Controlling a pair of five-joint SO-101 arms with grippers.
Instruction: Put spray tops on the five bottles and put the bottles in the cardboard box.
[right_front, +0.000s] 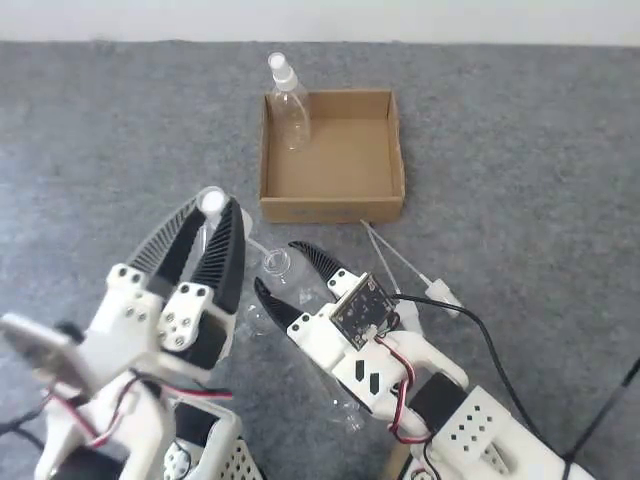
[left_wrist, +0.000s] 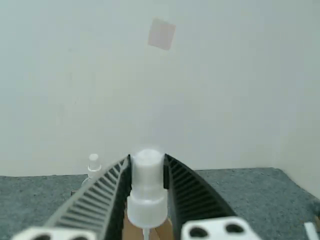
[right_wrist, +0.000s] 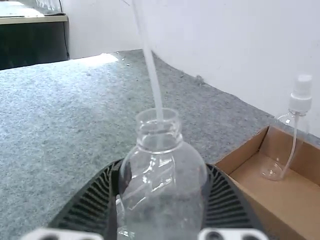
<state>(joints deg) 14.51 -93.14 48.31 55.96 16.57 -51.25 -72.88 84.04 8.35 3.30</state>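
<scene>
Shot from one fixed high camera and two wrist cameras.
Looked steeply down from behind both arms; faced the wall, close over the left gripper (left_wrist: 147, 161) and its spray top (left_wrist: 147, 200); faced across the table, close over the right gripper (right_wrist: 162, 172) and its open bottle (right_wrist: 160, 150) — shared the capped bottle (right_front: 290, 110) in the cardboard box (right_front: 330, 210) across all three.

Most of the cardboard box (right_front: 345, 160) floor is free room. One capped bottle (right_front: 292, 115) stands in its far left corner. Loose spray tops (right_front: 443, 294) lie on the surface (right_front: 530, 150) by the box's near right corner, close to the right tool (right_front: 277, 265), in the way there.
</scene>
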